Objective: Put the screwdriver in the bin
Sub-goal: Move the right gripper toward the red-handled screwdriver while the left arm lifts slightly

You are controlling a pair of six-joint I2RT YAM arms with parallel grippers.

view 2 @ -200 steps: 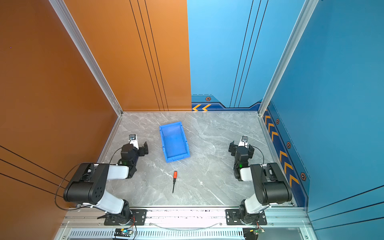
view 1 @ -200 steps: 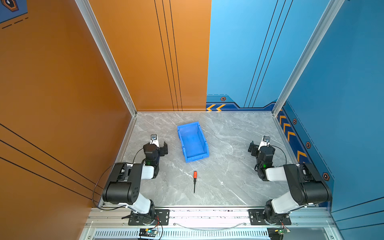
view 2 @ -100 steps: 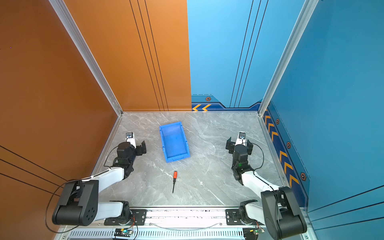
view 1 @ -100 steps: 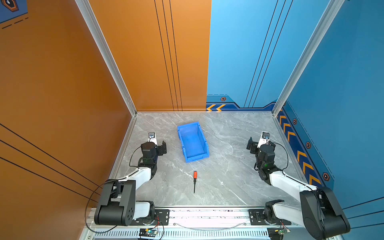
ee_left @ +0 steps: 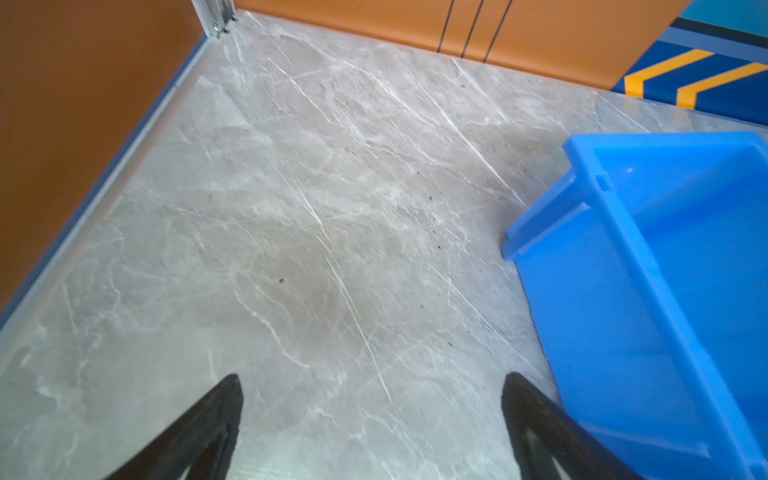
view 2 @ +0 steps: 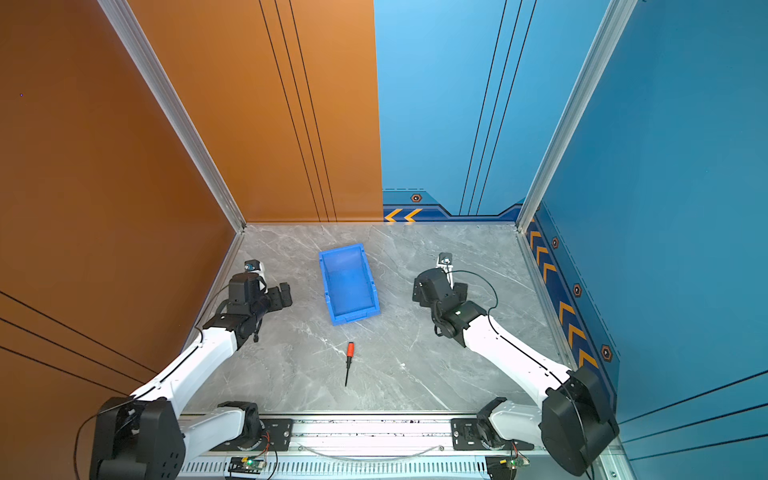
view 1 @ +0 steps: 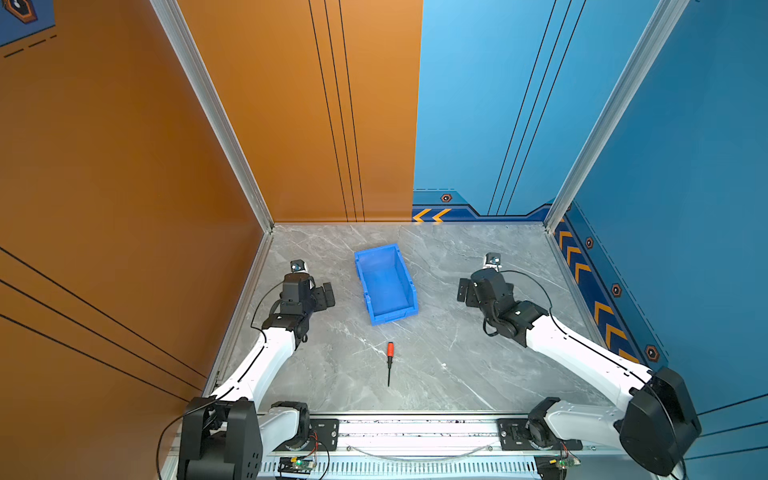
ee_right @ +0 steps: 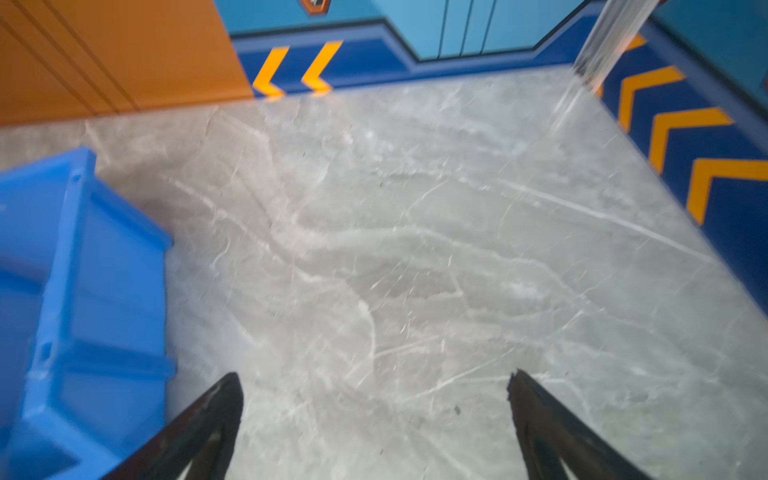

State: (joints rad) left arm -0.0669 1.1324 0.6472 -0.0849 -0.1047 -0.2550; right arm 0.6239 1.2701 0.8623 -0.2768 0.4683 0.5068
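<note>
Gaping wide, gripping nothing: left claw (view 1: pixel 324 295) and right claw (ee_right: pixel 375 376), flanking bin (view 1: pixel 386 286). Behind both, inward toward the bases, about equidistant, flat on bench (view 1: pixel 457 374): screwdriver (view 1: pixel 390 360), handle toward bin, shaft pointing away.

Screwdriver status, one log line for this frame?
screwdriver: outside bin, ungripped | bin: empty | left gripper: open | right gripper: open

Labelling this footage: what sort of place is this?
Likely a robot test cell: left arm and right arm on a rail, a table walled by orange and blue panels, a bin and screwdriver.
</note>
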